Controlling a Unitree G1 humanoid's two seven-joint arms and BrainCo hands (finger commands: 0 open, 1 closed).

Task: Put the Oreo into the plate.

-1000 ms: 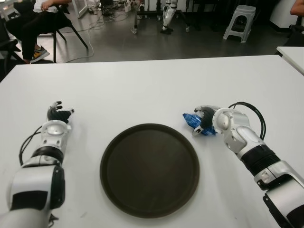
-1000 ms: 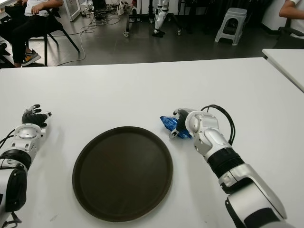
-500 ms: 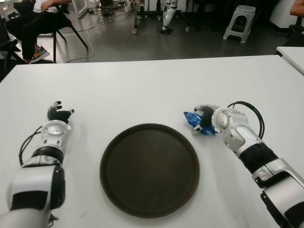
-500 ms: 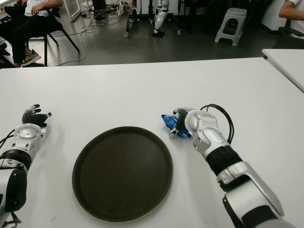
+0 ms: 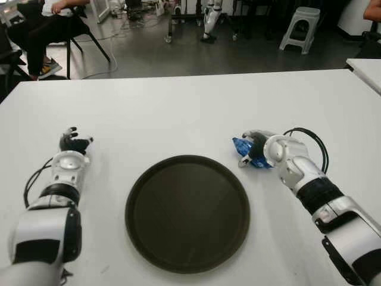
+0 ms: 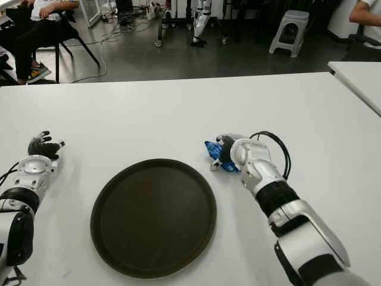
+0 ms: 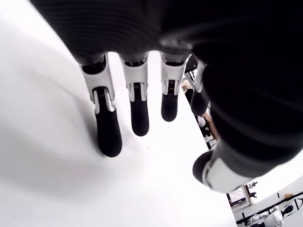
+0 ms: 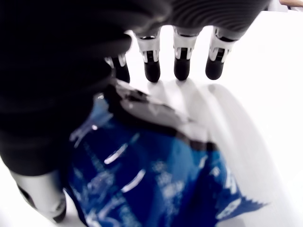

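Left hand [image 5: 72,145] well left of the round dark brown plate [image 5: 187,211], fingers [image 7: 108,134] extended and holding nothing, tips against the white worktop [image 5: 178,113]. Plate bare, at centre. Just beyond its right rim, on the worktop, blue crinkled Oreo packet [image 5: 243,146] under the right hand [image 5: 259,151], whose fingers [image 8: 152,69] reach over it; grip not clear.

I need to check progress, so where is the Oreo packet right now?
In the eye views the blue Oreo packet lies on the white table, just off the dark round plate's upper right rim, under the right hand. It is not in the plate yet.
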